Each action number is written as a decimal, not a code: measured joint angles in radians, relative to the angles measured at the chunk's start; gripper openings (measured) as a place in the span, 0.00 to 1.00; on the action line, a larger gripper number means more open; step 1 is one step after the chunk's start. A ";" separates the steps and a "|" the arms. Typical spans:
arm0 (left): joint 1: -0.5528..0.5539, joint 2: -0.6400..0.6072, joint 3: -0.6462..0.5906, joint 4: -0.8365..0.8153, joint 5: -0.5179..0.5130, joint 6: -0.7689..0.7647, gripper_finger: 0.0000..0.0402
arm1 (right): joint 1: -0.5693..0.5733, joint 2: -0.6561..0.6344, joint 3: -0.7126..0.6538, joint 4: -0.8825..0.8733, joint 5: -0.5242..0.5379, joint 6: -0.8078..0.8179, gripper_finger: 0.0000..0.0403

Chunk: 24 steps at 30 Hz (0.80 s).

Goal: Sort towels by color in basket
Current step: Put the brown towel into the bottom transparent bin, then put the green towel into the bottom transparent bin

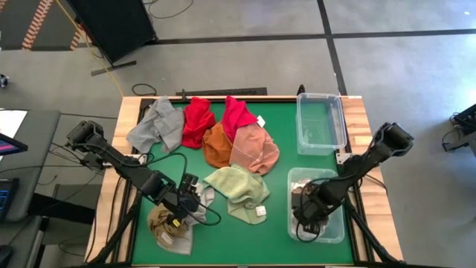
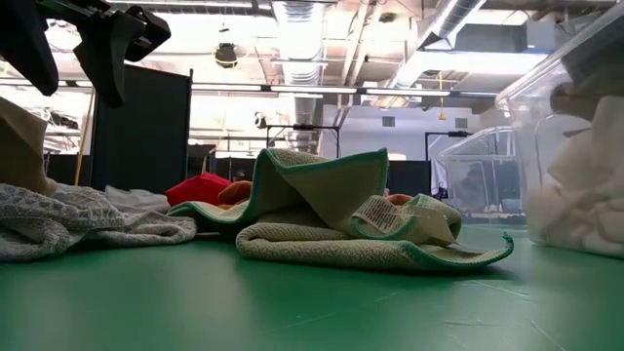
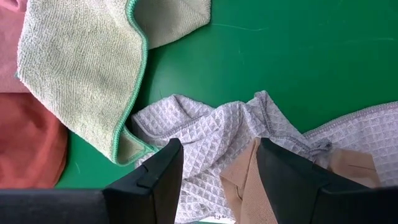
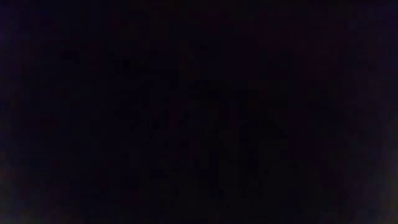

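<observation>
My left fingers (image 3: 214,180), parted, hover over the white-checked towel (image 3: 211,137) and tan towel (image 3: 249,186), beside the pale green towel (image 1: 239,190). My right fingers (image 1: 306,216) sit inside the near bin (image 1: 335,234) beyond it; grip unreadable.

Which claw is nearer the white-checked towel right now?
Left. The left claw hangs open right over the white-checked towel; the right claw is down in the near clear bin across the table.
</observation>
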 joint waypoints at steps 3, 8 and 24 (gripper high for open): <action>0.000 0.000 0.000 0.000 0.000 0.002 0.48 | 0.000 -0.050 0.000 -0.002 0.000 0.021 0.23; 0.000 0.000 0.000 0.000 0.000 0.010 0.48 | 0.000 -0.139 0.000 -0.002 0.002 0.044 0.38; 0.000 0.000 0.000 0.000 0.001 0.011 0.48 | 0.000 -0.409 0.001 -0.040 0.106 0.089 0.52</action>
